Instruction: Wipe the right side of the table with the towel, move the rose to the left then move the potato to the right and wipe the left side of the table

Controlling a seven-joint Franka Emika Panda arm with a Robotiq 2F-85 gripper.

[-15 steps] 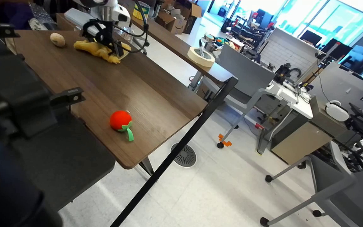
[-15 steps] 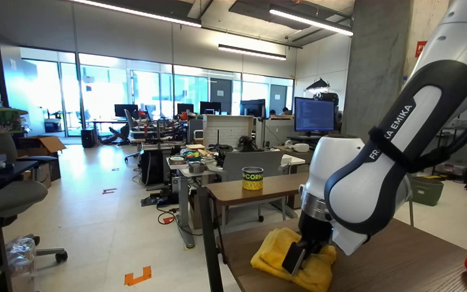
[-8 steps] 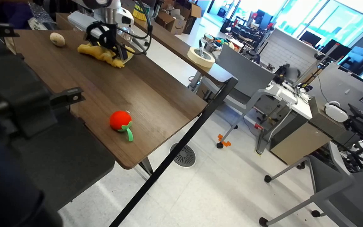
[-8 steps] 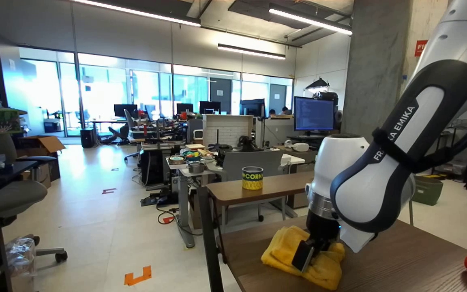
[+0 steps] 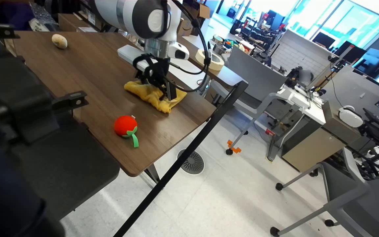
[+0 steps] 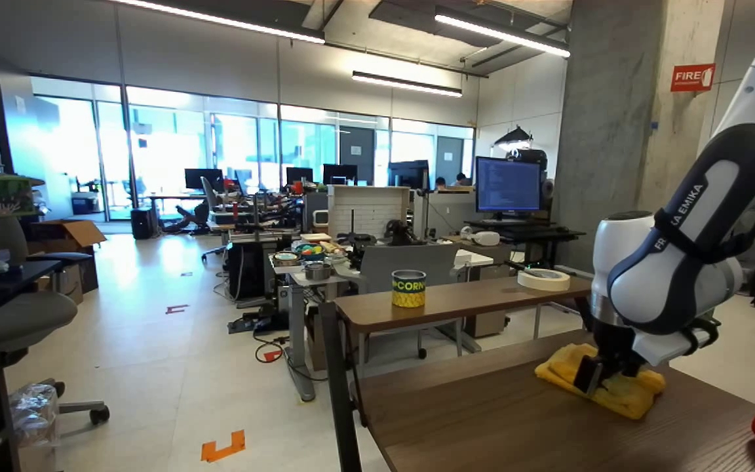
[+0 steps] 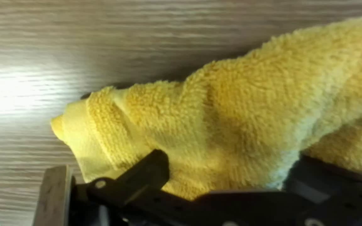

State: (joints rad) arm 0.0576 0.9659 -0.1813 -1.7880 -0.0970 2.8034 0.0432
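Spread fingers [image 7: 54,197] astride the yellow towel [image 7: 218,125]

We see the towel lying crumpled on the brown wood-grain worktop [image 5: 87,75], below the wrist of the arm [image 6: 692,223]. The fingers point down and stand wide apart, with bunched cloth between them. In the wrist view a smooth pale band runs across one end of the cloth, and bare wood shows beside it. The lower part of that view is dark and blurred, so we cannot say for certain whether both fingers touch the cloth.

In both exterior views we find the red rose [image 5: 126,125] on the worktop, apart from the towel; its green stem points toward a rounded corner. The beige potato [image 5: 59,41] lies well apart from both, near the opposite end.

Beyond, we make out a narrower worktop [image 6: 469,295] carrying a popcorn tin [image 6: 409,290] and a pale roll of tape [image 6: 543,280]. A grey chair [image 6: 410,259] stands behind it.
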